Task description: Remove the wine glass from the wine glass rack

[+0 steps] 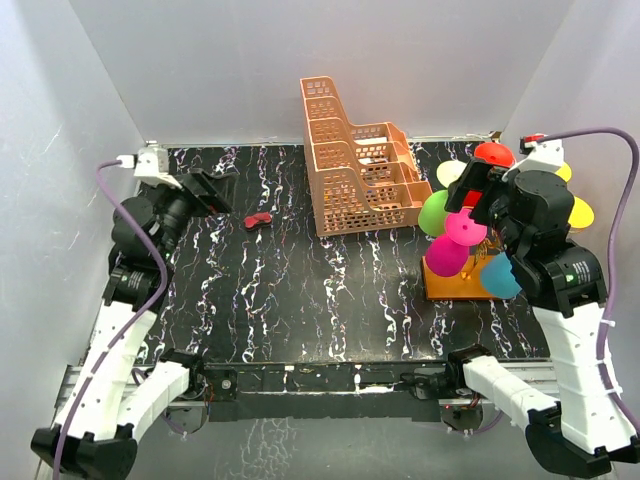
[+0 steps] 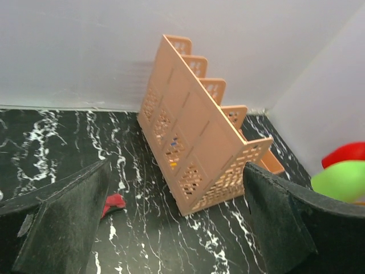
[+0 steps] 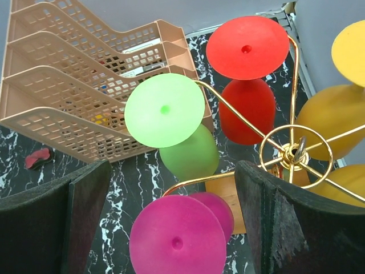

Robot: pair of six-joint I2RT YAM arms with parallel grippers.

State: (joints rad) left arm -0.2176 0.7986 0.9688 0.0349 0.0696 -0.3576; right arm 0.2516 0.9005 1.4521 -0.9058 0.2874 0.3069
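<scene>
The wine glass rack stands at the table's right side, a gold wire stem on an orange-brown base. Several coloured wine glasses hang upside down from its arms, among them magenta, green and red. My right gripper hovers open above the rack. In the right wrist view, the right gripper has its fingers on either side of the magenta glass and well apart from it. My left gripper is open and holds nothing at the far left, with the left gripper facing the back wall.
A peach lattice tiered basket stands at the back centre, close to the left of the rack. A small red object lies on the black marbled tabletop between my left gripper and the basket. White walls enclose the table.
</scene>
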